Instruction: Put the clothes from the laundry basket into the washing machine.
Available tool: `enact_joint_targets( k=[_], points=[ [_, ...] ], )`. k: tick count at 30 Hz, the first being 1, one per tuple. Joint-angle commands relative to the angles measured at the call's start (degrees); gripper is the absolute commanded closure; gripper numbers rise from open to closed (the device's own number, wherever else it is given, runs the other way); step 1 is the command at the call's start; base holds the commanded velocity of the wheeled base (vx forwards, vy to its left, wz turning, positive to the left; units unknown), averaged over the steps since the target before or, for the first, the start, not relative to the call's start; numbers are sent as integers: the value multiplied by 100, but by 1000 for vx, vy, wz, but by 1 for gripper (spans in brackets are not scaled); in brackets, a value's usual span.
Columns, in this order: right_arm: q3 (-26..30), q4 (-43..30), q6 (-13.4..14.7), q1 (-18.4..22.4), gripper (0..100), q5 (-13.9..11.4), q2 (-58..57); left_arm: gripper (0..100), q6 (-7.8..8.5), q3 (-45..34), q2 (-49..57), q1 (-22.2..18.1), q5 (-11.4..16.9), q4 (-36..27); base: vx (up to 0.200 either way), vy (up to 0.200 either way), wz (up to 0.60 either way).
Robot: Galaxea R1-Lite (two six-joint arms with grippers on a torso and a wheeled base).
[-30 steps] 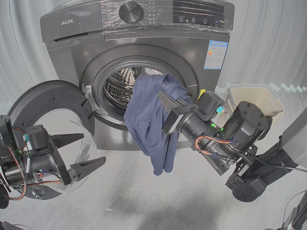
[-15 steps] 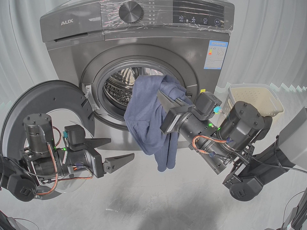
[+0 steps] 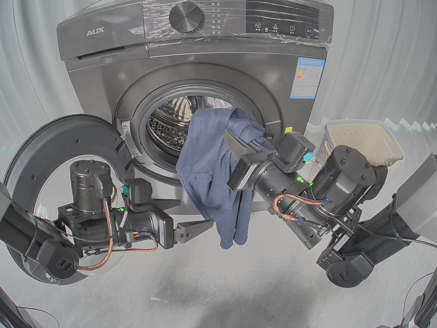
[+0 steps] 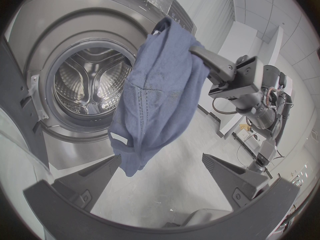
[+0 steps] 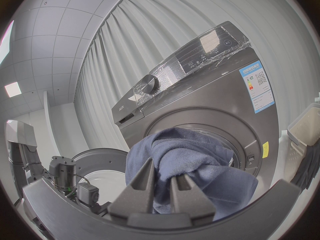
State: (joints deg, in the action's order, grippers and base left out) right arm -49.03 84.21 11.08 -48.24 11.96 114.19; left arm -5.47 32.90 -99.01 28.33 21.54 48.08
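The grey front-loading washing machine [image 3: 195, 69] has its round door [image 3: 59, 146] swung open to the left, and the steel drum [image 4: 86, 84] is bare where I can see into it. A blue garment [image 3: 209, 160] hangs in front of the drum mouth, pinched at its upper part by my right gripper [image 3: 226, 136], which is shut on it [image 5: 163, 174]. The cloth [image 5: 193, 157] drapes over those fingers, and its lower end dangles above the floor. My left gripper [image 3: 189, 215] is open, low and just left of that hanging end [image 4: 133, 164], not touching it.
A cream laundry basket [image 3: 364, 137] stands on the floor to the right of the machine, behind my right arm. The open door blocks the left side. Pale floor [image 3: 205, 274] stretches in front of the machine, and curtains hang behind it.
My left arm has swung right from beside the door to just left of the garment's hanging end, its gripper staying open. The right gripper and the garment have barely shifted.
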Motion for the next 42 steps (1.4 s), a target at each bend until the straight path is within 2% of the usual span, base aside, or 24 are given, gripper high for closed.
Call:
enact_joint_targets(
  k=[1, 4, 6, 10, 11, 17, 26, 27, 36, 42],
  points=[
    [25, 7, -1, -28, 100, -1, -11, 0, -68, 296, -461, 15, -1, 123, 0, 0, 0],
    [25, 25, -9, -37, 100, -1, -11, 0, -226, 348, -637, 15, -1, 413, 0, 0, 0],
    [25, 43, -9, -45, 100, -1, -2, 0, -244, 357, -751, 41, -18, 597, 0, 0, 0],
    [25, 51, -18, -45, 100, -1, -2, 0, -244, 357, -857, 59, -89, 738, 0, 0, 0],
    [25, 51, -18, -45, 100, -1, -2, 0, -244, 384, -1006, 59, -194, 931, 0, 0, 0],
    [43, 69, -18, -54, 100, -1, -2, 0, -261, 507, -1191, 59, -220, 1283, 0, 0, 0],
    [51, 78, -18, -63, 100, 8, -2, 0, -261, 577, -1243, 59, -405, 1415, 0, 0, 0],
    [51, 78, -18, -63, 100, 8, -2, 100, -279, 577, -1252, 59, -405, 1432, 0, 0, 0],
    [34, 78, -18, -54, 100, -1, 7, 100, -288, 507, -1252, 146, -423, 1793, 0, 0, 0],
    [25, 95, -27, -10, 100, -9, 174, 100, -296, 32, -839, 375, -528, 2083, 0, 0, 0]
  ],
)
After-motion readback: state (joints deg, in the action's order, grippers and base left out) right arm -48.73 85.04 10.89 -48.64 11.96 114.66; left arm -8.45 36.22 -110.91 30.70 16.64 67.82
